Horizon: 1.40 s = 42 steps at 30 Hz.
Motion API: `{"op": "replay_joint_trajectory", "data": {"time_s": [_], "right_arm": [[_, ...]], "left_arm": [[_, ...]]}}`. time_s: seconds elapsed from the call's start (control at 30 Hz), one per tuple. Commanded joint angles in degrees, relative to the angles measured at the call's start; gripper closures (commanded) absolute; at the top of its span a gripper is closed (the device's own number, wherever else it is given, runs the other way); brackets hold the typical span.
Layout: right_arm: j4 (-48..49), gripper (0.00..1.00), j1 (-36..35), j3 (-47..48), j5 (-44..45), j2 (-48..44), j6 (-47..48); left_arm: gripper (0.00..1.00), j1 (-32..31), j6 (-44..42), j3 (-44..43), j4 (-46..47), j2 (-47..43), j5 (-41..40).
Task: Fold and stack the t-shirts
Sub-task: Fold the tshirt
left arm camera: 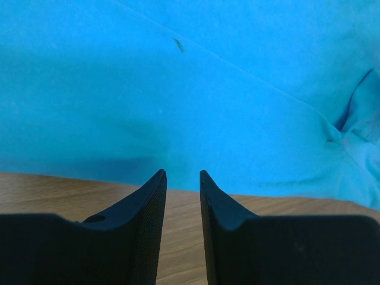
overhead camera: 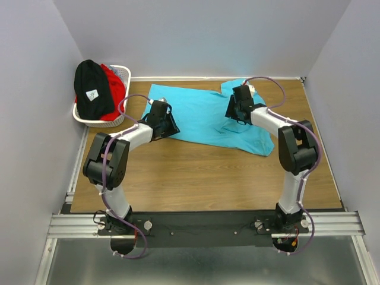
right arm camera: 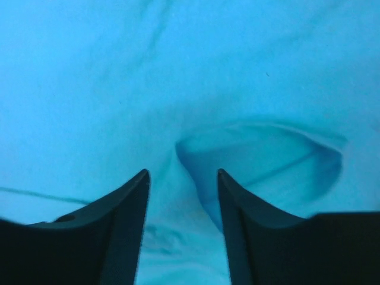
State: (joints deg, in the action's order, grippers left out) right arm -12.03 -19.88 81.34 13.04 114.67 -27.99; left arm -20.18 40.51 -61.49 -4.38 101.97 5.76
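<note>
Spreading across the back half of the wooden table [overhead camera: 196, 178], the turquoise t-shirt [overhead camera: 202, 116] is the biggest thing here. It lies mostly flat, one layer, short sleeve bunched at the R rear corner, a few soft creases, and the near R hem sits skewed. Prob laid out like this so it can be folded first.

White basket [overhead camera: 123, 76] sits at the far L corner, right beside the L arm. The black t-shirt [overhead camera: 92, 89] w/ small white label is heaped on top, the red t-shirt [overhead camera: 113, 80] under/behind it. Both look to be waiting their turn.

L gripper [left arm camera: 182, 173] hovers at the shirt's near L edge, jaws slightly apart, nothing btwn them.

R gripper [right arm camera: 182, 172] is over the R side, jaws spread and empty, w/ a small raised pucker of cloth just ahead.
</note>
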Motion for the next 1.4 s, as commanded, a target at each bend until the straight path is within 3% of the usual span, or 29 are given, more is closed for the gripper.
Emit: {"op": "replay_joint_trajectory", "data": {"time_s": [0.0,0.2,0.33,0.6,0.83,1.1,1.37], "right_arm": [[-0.45,0.49,0.1,-7.06,2.26,-7.87,-1.1],[-0.27,0.56,0.1,-15.68,0.15,-11.75,-2.33],[1.48,0.57,0.1,-15.95,-1.34,-10.0,-1.28],[3.07,0.59,0.1,-12.35,-2.66,-6.39,0.21],[3.24,0.74,0.1,-9.8,-4.69,-3.23,0.13],[3.33,0.85,0.1,-6.38,-4.86,-1.74,1.88],[3.42,0.86,0.1,-1.99,-5.21,1.25,4.78]], "left_arm": [[0.64,-1.26,-0.52,-1.87,0.95,0.86,1.27],[0.63,-2.22,-0.17,-2.57,1.13,1.03,1.18],[0.64,-2.75,0.0,-3.19,1.13,1.82,1.36],[0.65,-3.28,0.18,-3.37,1.13,1.91,1.45],[0.66,-3.63,-0.26,-3.19,1.57,1.56,1.89],[0.66,-4.16,-0.87,-2.93,2.1,0.77,1.1],[0.67,-4.25,-0.96,-3.02,2.01,0.77,1.18]]}}
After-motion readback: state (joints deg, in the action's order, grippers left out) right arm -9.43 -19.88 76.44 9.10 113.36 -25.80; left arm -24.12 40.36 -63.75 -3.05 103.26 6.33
